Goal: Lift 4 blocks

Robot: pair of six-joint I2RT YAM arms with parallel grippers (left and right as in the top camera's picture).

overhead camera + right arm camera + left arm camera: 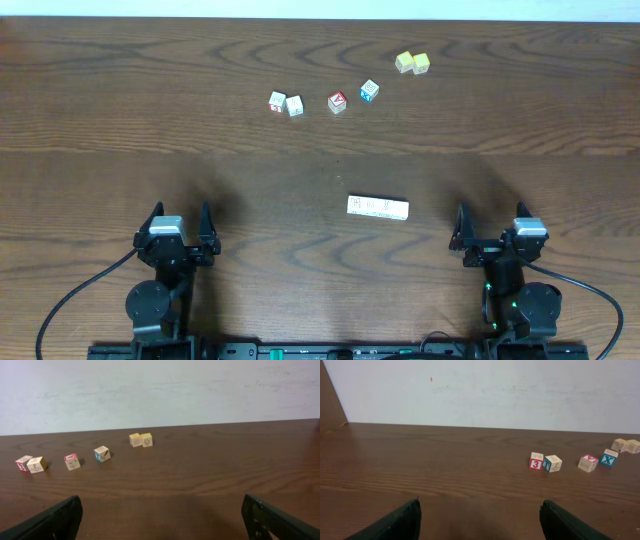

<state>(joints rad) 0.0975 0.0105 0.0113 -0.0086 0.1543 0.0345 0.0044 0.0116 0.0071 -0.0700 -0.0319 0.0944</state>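
Left tool and right tool both gape wide, holding nothing, by the near edge of your worktop; the four blocks lie in one touching row between them, nearer the right.

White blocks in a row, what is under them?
The white blocks lie flat on the brown table, with nothing on top of them. Their bottom faces and the patch of wood beneath are covered, so the overhead view cannot show them.
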